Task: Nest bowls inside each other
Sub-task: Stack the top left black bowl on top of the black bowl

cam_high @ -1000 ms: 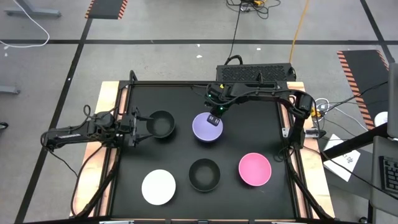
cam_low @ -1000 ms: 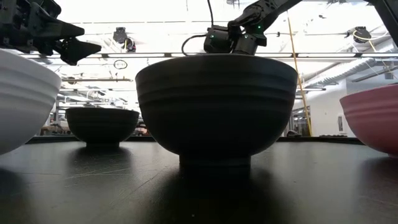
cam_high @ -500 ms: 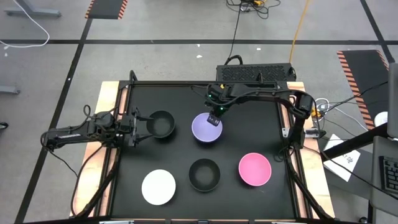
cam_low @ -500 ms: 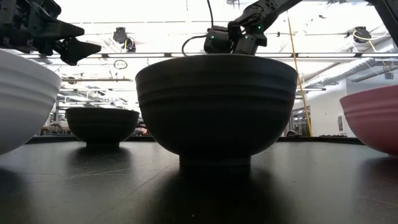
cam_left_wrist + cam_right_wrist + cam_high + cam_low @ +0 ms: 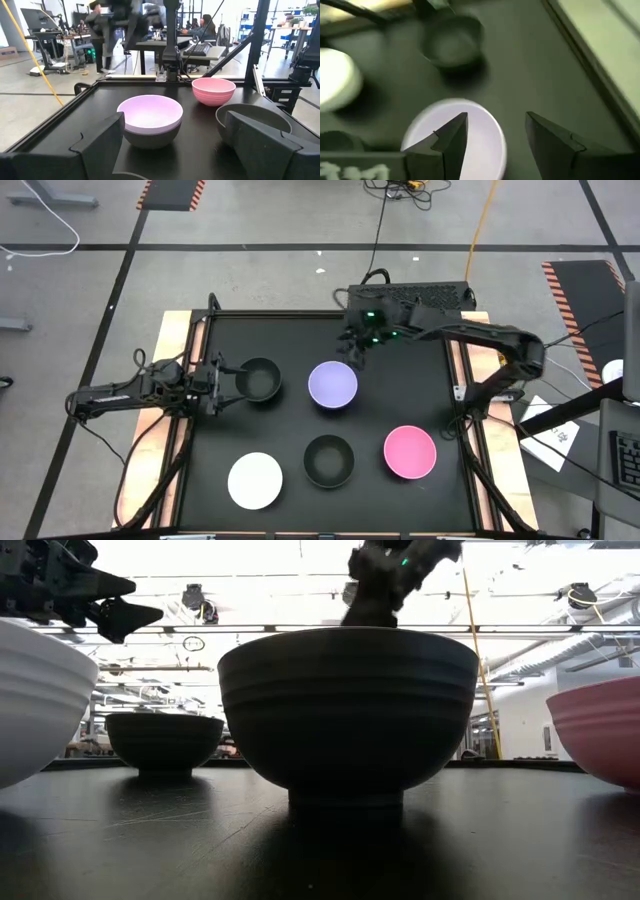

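Observation:
The lavender bowl (image 5: 332,385) stands mid-table; in the left wrist view the lavender bowl (image 5: 150,112) has a dark grey wall below it, as if nested in a dark bowl. My right gripper (image 5: 353,351) hangs open above its far right rim, its fingers (image 5: 451,137) clear of it. One black bowl (image 5: 260,380) stands to its left. My left gripper (image 5: 227,377) is open just left of that bowl, above rim height (image 5: 130,615). Another black bowl (image 5: 329,460), a white bowl (image 5: 254,480) and a pink bowl (image 5: 410,452) stand in the near row.
A raised dark frame (image 5: 455,380) runs round the black tabletop. A black box (image 5: 410,295) sits behind the far edge. Bare table lies between the far and near rows of bowls. People move about in the room beyond the table (image 5: 100,30).
My right gripper has opened and let go of the lavender bowl's far rim. It has then risen and drawn back toward the table's far right. The lavender bowl has stayed where it was.

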